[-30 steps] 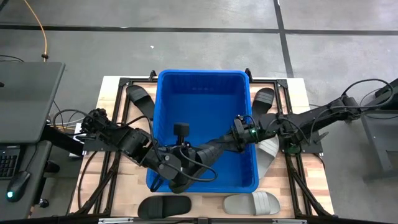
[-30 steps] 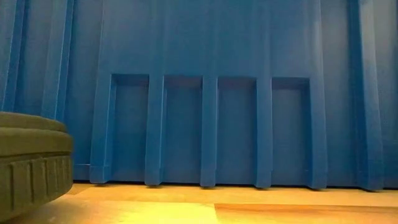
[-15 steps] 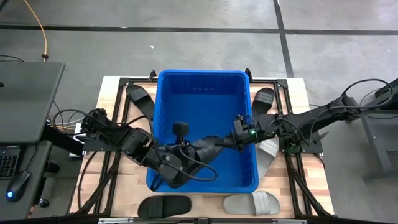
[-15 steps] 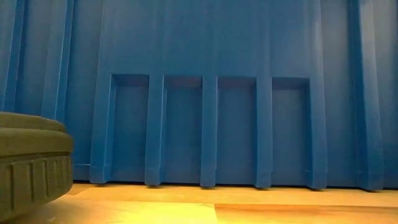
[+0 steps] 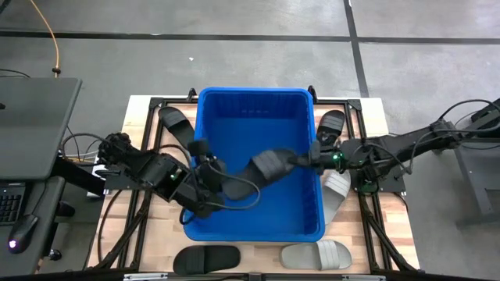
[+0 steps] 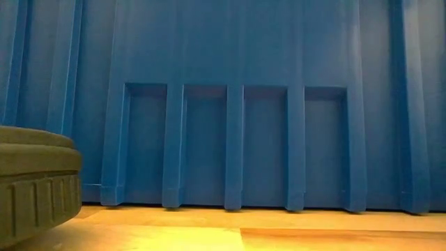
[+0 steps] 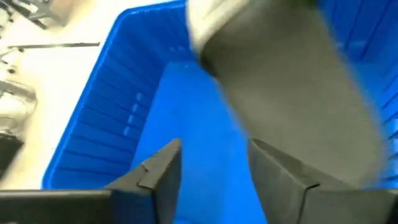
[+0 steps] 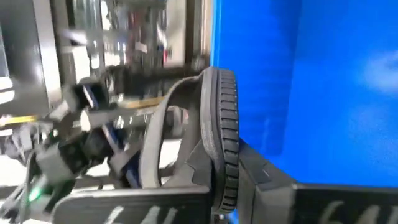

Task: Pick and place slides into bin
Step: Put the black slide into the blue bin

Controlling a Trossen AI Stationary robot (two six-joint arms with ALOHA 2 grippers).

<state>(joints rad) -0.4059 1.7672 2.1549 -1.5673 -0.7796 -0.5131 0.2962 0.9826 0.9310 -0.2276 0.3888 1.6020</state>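
Risk I see: right gripper (image 5: pixel 306 158) clamped on only the black slide's (image 5: pixel 269 165) edge over the bin (image 5: pixel 205 101) (left gripper (image 7: pixel 214 163) apart), so it could twist loose.

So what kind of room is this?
Probably a robot lab or workshop: a wooden table on a bare grey floor, two robot arms over a blue bin, and a keyboard beside it.

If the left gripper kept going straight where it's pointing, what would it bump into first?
Probably the black slide held over the bin by the right gripper; it fills the space just past the left gripper. Depth is unclear.
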